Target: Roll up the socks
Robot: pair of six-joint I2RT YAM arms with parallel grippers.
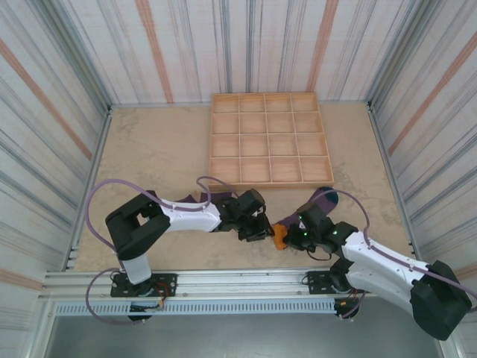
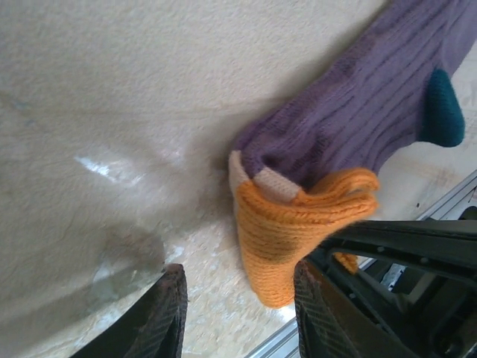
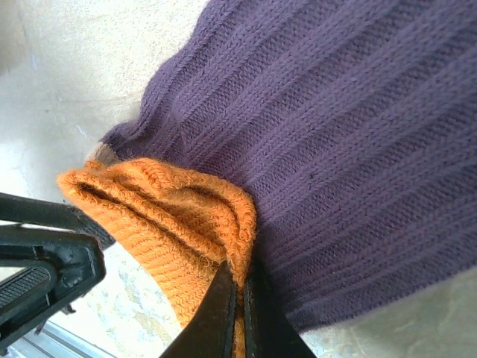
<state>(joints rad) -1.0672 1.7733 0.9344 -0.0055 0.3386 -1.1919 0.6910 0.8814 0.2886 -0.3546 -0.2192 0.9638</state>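
Note:
The socks (image 3: pixel 343 142) lie stacked on the table, purple ribbed knit with a teal patch (image 2: pixel 443 108). In the top view they run from near the tray's front right corner (image 1: pixel 325 198) down to an orange cuff (image 1: pixel 279 237). My right gripper (image 3: pixel 240 298) is shut on that orange cuff (image 3: pixel 171 216), close to the table. A peach cuff (image 2: pixel 262 183) shows beneath it. My left gripper (image 2: pixel 240 313) stands open just left of the cuff. The orange cuff's lower tip (image 2: pixel 287 257) lies beside its right finger (image 2: pixel 317 313), unpinched.
A wooden tray (image 1: pixel 211 142) with several compartments sits at the back centre. An aluminium rail (image 1: pixel 223 280) runs along the table's near edge, close below both grippers. Striped walls enclose the table on three sides. More purple socks lie to the left (image 1: pixel 149 156), behind the left arm.

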